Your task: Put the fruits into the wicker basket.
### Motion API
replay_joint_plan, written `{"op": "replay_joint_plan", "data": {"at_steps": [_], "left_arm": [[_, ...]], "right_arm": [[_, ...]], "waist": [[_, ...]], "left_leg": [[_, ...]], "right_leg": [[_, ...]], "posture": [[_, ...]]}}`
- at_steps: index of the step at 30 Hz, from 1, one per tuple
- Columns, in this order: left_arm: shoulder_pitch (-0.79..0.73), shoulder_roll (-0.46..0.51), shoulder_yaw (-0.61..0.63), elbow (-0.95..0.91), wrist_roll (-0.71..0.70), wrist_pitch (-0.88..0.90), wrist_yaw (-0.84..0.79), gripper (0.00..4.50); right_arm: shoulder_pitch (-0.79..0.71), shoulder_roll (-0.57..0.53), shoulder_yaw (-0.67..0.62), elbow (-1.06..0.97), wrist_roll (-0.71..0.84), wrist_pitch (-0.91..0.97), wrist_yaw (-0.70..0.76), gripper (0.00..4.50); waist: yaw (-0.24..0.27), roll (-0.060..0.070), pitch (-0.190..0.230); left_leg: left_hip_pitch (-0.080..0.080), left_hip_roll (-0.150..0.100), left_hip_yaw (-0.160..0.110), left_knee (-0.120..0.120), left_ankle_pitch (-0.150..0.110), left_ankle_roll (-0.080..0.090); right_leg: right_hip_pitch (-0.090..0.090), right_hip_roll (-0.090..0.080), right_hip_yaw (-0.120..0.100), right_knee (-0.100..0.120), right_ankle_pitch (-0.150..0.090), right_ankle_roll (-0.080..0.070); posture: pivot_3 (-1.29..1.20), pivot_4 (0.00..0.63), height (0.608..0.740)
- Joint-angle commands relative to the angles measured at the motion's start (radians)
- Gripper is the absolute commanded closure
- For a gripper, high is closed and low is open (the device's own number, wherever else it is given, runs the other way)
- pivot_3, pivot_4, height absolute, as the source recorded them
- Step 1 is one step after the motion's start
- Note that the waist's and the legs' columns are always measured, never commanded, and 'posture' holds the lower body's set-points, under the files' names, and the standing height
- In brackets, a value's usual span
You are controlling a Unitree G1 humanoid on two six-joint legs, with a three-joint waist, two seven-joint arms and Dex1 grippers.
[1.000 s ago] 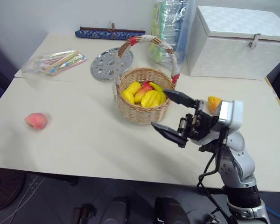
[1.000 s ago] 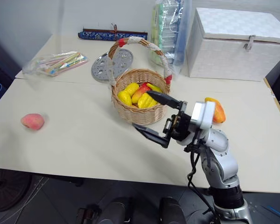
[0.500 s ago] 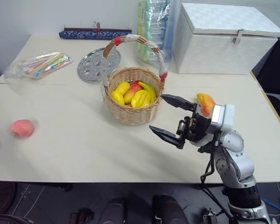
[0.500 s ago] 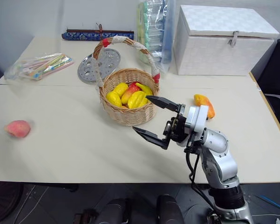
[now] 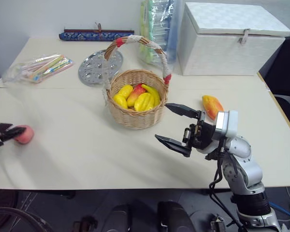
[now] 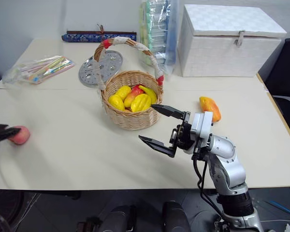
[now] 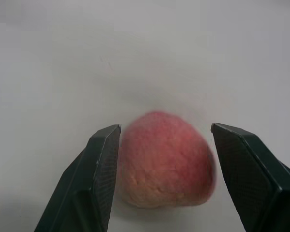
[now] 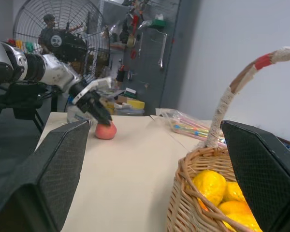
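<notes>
Your left gripper [image 7: 159, 179], fingers apart, brackets the small round pink-red peach [image 7: 165, 159] on the table's near left edge; nothing clamped yet. Your right gripper [image 5: 176, 126] stands wide open and empty, between the round tan wicker basket [image 5: 135, 113] and the orange-red mango [image 5: 211, 106].

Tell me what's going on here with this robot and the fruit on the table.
The robot is gathering fruit into the wicker basket. Its left pincer is open around the peach near the table's left edge, not yet closed on it. The right pincer hangs open and empty beside the basket, and the mango lies on the table to the basket's right.
</notes>
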Motion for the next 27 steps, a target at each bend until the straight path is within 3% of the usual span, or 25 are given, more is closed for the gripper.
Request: {"op": "replay_joint_plan", "data": {"at_steps": [1,4,10,15,22,25,27], "left_arm": [[-0.009,0.028,-0.027,0.01,0.026,0.009,-0.028,1.36],[-0.019,0.022,-0.033,0.01,0.023,0.018,-0.041,1.36],[0.013,0.026,-0.026,-0.038,0.001,0.045,-0.102,2.45],[0.055,0.035,0.026,-0.129,-0.059,0.095,-0.161,2.5],[0.065,-0.021,0.185,-0.499,-0.326,0.255,-0.273,2.5],[0.063,-0.065,0.128,-0.82,-0.457,0.357,-0.295,2.5],[-0.015,-0.171,0.037,-0.961,-0.496,0.377,-0.228,2.5]], "right_arm": [[0.024,-0.002,-0.02,-0.028,0.004,-0.035,0.007,0.0],[0.044,-0.003,-0.023,-0.025,0.003,-0.051,0.016,0.0],[0.081,-0.001,-0.03,0.018,-0.002,-0.112,0.055,0.0],[0.1,0.0,-0.041,0.078,-0.002,-0.179,0.103,0.0],[0.131,0.002,-0.06,0.147,0.0,-0.261,0.16,0.0],[0.171,-0.008,-0.101,0.167,-0.005,-0.301,0.157,0.0],[0.197,-0.016,-0.147,0.193,-0.003,-0.327,0.147,0.0]], "waist": [[0.001,0.0,0.0],[0.004,0.0,0.0],[0.006,0.001,0.0],[0.005,0.001,0.0],[0.009,0.0,0.001],[0.015,0.0,0.001],[0.024,0.002,0.001]], "left_leg": [[0.001,0.0,0.002,0.0,0.0,0.0],[0.002,0.0,0.004,0.001,-0.001,0.001],[0.002,0.0,0.004,0.001,-0.001,0.001],[0.003,0.0,0.004,0.001,-0.001,0.001],[0.002,0.001,0.003,0.002,-0.002,0.001],[0.002,0.001,0.002,0.002,-0.002,0.001],[0.002,0.001,0.002,0.003,-0.002,0.001]], "right_leg": [[0.0,0.0,0.0,0.0,0.0,0.0],[0.0,-0.001,0.0,0.001,0.0,0.0],[0.001,-0.001,0.001,0.001,0.0,0.0],[0.001,-0.001,0.002,0.001,0.0,0.0],[0.002,-0.001,0.002,-0.001,0.0,-0.001],[0.003,-0.001,0.002,-0.001,0.0,-0.001],[0.004,-0.001,0.003,-0.004,0.001,-0.001]], "posture": [[0.0,0.15,0.74],[0.0,0.15,0.74],[0.0,0.15,0.74],[0.0,0.15,0.74],[0.0,0.15,0.74],[0.0,0.15,0.74],[0.0,0.15,0.74]]}}
